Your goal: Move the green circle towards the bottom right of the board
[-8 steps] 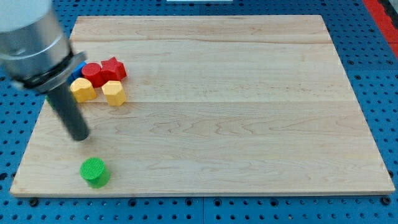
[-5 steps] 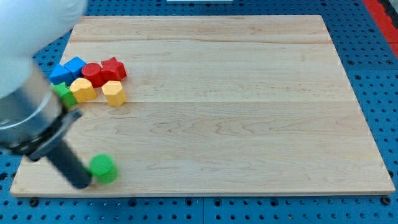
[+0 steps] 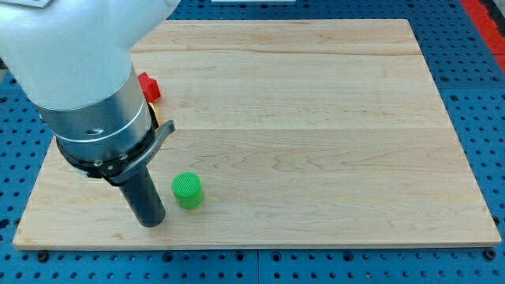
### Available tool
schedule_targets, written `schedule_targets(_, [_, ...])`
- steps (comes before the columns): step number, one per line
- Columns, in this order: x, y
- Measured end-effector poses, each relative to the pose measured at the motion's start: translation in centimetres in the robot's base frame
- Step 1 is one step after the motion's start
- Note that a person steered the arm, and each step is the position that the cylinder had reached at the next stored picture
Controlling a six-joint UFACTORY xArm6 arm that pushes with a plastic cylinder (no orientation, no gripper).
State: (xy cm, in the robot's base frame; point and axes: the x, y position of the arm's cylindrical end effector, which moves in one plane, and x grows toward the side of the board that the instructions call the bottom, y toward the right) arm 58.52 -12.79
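A: Where do we stand?
B: Our tip (image 3: 152, 224) sits just left of the green circle (image 3: 188, 191), low in the frame's lower left.
A: The end effector?
B: A bare rod, nothing clamped. The lower right lies beyond the circle, so we push rightward.

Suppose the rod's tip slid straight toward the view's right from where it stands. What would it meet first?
Most likely the green circle, just right of my tip and slightly higher in the view. A perfectly level slide might only clip its lower edge; depth is uncertain.
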Motion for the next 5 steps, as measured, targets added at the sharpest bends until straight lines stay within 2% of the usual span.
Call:
schedule_targets(2, [-0.5,0.1])
schedule_targets(3, [-2.6,0.2])
schedule_targets(4, [-2.7,3.6])
schedule_targets(5, [-5.1,6.6])
